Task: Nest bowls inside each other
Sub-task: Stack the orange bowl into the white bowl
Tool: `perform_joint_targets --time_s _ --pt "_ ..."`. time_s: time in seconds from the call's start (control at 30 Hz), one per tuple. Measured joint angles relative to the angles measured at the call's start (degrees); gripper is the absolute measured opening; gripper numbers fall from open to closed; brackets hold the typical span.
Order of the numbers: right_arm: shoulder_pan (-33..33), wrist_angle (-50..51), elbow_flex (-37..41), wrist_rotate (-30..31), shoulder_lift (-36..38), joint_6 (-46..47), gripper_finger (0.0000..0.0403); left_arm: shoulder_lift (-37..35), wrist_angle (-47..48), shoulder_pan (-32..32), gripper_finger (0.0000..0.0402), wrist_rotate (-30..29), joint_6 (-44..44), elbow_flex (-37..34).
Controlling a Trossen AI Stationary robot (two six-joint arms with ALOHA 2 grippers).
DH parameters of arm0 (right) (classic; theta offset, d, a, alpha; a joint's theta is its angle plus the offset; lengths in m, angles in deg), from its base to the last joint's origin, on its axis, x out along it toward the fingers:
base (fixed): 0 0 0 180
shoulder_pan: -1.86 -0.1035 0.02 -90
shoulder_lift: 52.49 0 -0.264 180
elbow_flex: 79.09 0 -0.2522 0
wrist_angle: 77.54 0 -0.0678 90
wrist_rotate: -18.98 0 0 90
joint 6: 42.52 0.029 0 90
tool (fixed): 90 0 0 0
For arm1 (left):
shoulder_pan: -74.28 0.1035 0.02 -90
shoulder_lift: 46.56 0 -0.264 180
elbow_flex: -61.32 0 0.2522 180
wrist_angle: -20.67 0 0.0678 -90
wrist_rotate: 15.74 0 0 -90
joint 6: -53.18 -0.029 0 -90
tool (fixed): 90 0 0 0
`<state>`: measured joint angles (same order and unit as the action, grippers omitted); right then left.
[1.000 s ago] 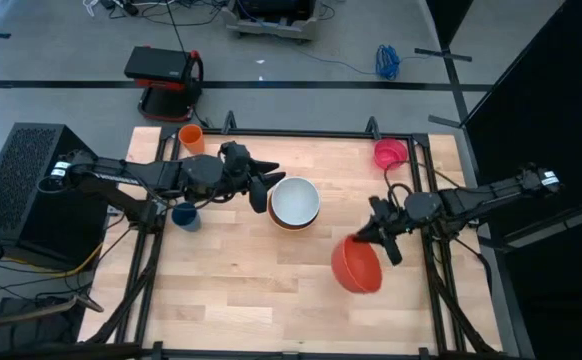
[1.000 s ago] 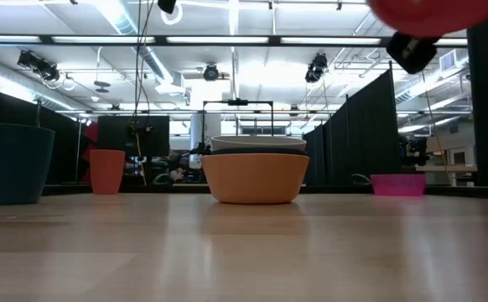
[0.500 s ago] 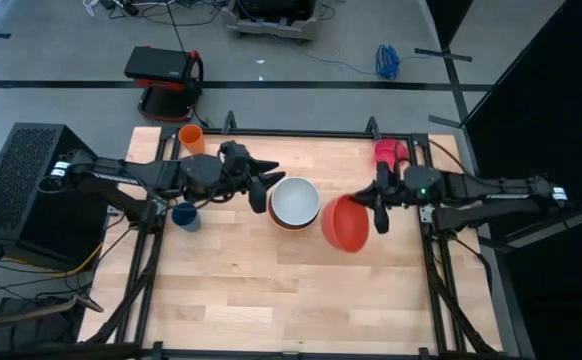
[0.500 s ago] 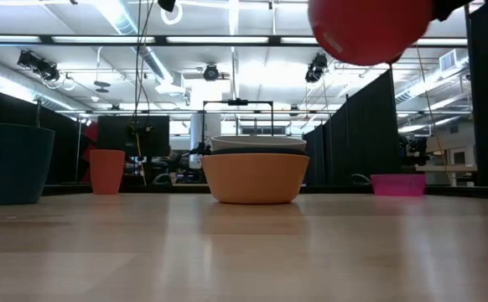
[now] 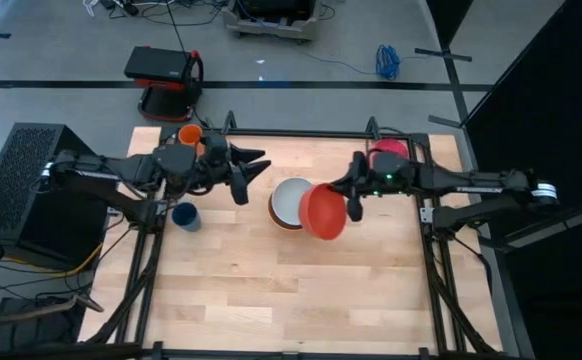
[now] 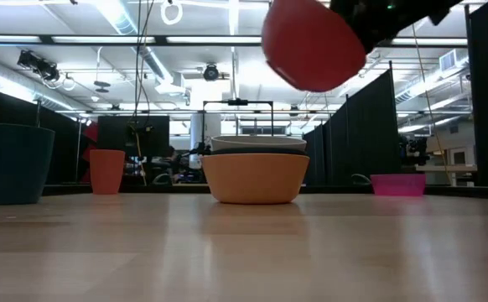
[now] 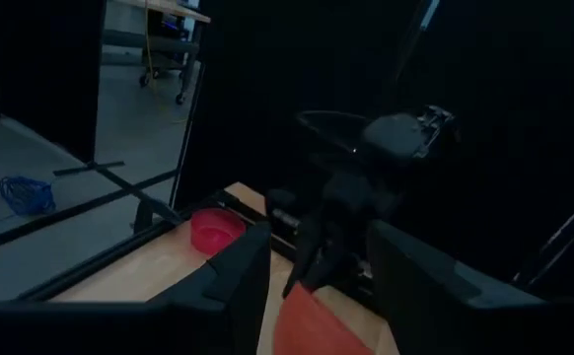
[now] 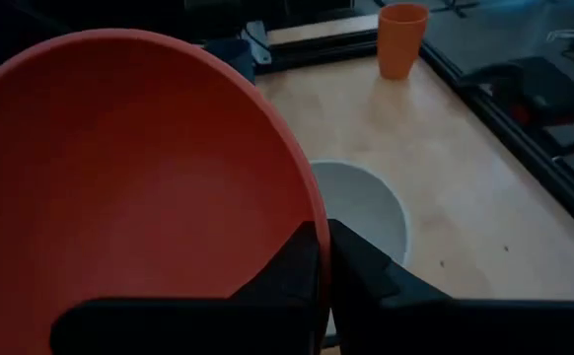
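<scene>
Red bowl [image 5: 323, 211] – in right gripper [image 5: 352, 200] – hides white bowl's [image 5: 290, 201] edge.

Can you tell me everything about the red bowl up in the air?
The red bowl is round, plain and smooth, like plastic. It is empty and tilted. The right gripper pinches its rim, fingers shut on it, holding it in the air beside and partly over the white bowl stacked in the orange bowl.

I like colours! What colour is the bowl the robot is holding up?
Red bowl, best in the high view.
</scene>
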<state>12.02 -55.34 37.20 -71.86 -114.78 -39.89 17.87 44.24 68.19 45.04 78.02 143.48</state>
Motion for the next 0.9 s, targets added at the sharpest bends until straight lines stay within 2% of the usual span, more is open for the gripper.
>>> perform_joint_targets --time_s 0.3,0.5,0.9 --pt "4.33 0.04 -7.15 -3.71 -10.46 -4.9 0.0 -2.72 2.73 0.0 0.0158 -0.14 -0.68 0.03" --pt "7.91 7.23 -11.85 -3.92 -15.23 -6.76 0.0 -3.11 3.56 -0.02 0.0158 -0.13 -0.73 0.03" --pt "9.42 7.23 -13.21 -6.17 -21.57 -6.78 0.0 -3.84 6.02 -0.01 0.0158 -0.12 -0.65 0.05"
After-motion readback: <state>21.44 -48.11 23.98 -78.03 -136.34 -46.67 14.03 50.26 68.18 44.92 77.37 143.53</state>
